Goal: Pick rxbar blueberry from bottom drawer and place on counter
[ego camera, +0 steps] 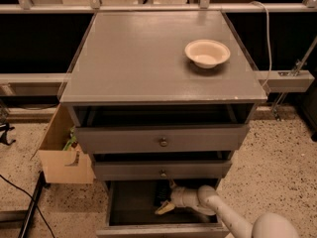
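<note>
One tool (165, 208) — beside rxbar (160, 194), bottom drawer (130, 209)

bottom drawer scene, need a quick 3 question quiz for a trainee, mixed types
1. True or false: the cream bowl sits on the counter.
2. Where is the tool? A) resting on the counter B) reaching inside the bottom drawer C) hovering over the cream bowl
3. How many drawer fronts show a round knob?
Key: 1 true; 2 B; 3 two.
</note>
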`<act>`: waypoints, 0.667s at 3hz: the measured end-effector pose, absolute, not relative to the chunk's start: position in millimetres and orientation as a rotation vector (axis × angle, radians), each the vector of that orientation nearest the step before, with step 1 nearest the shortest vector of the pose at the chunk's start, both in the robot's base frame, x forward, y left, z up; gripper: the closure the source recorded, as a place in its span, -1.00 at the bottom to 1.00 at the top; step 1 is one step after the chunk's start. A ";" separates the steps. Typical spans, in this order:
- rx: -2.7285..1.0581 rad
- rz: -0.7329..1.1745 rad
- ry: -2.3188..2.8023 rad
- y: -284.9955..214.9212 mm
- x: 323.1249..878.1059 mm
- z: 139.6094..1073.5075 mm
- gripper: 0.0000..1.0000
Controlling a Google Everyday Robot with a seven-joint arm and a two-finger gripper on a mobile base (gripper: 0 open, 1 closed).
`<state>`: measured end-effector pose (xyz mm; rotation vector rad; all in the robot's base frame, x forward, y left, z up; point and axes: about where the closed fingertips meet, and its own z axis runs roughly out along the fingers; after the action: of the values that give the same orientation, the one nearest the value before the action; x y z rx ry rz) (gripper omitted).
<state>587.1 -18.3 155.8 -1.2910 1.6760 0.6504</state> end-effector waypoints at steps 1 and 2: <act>-1.325 0.664 1.657 -12.0 593.5 149.7 -1.00; -1.356 0.677 1.647 -6.3 598.8 142.8 -1.00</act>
<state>598.8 -6.3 142.8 -1.3559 1.6468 0.6765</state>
